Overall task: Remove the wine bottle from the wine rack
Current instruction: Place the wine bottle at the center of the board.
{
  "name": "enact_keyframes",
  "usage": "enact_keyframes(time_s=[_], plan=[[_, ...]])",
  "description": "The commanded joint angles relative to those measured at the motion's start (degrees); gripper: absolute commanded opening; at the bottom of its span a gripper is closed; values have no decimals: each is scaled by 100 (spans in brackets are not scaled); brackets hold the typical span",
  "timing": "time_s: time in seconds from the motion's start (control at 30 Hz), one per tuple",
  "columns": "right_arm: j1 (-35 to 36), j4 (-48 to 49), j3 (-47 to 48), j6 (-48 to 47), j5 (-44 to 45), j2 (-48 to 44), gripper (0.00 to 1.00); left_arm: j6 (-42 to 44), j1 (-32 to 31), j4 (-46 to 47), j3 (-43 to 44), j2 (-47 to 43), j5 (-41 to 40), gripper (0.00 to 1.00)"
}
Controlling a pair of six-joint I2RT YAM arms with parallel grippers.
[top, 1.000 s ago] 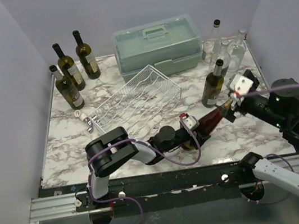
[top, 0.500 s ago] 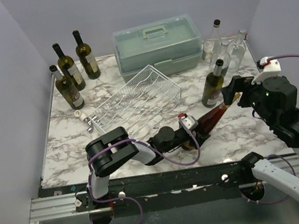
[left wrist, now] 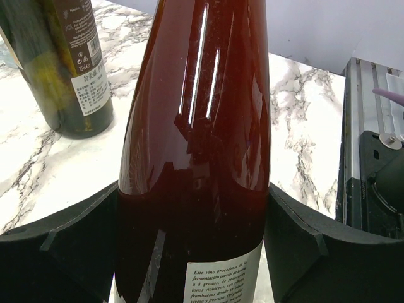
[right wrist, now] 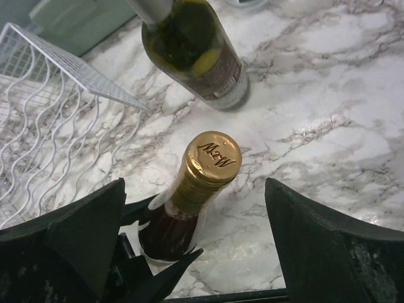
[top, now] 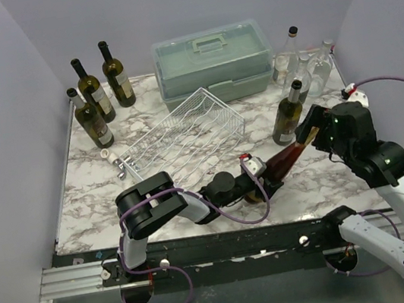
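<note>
Here, left pincer (left wrist: 189, 249) clamps the wine bottle (left wrist: 196, 126), base hidden; right pincer (right wrist: 196, 208) gapes around its cap (right wrist: 213, 154).

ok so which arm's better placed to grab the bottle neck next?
Right. The right gripper stands open around the gold cap of the wine bottle, not touching it. The left gripper is clamped on the bottle's body, clear of the wine rack.

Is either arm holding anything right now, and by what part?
The left gripper clamps the red wine bottle around its lower body; the right gripper stands open around its neck.
</note>
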Motion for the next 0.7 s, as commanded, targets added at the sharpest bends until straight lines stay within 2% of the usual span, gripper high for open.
enact_keyframes(time_s=[0.0, 0.17, 0.33, 0.53, 0.67], plan=[[-41, 12, -257, 336, -233, 63, 93, -57, -32, 279, -170, 79, -98, 0], [-38, 822, -463, 311, -472, 0, 87, -52, -27, 342, -228, 55, -101, 0], [-37, 1295, -778, 193, -560, -14, 75, -85, -32, 417, -230, 83, -78, 0], [-39, 1937, -1268, -335, -619, -379, 45, -154, -30, 505, -273, 100, -76, 0], [-37, 2133, -1428, -624, -525, -636, 13, -200, -28, 506, -313, 53, -94, 0]])
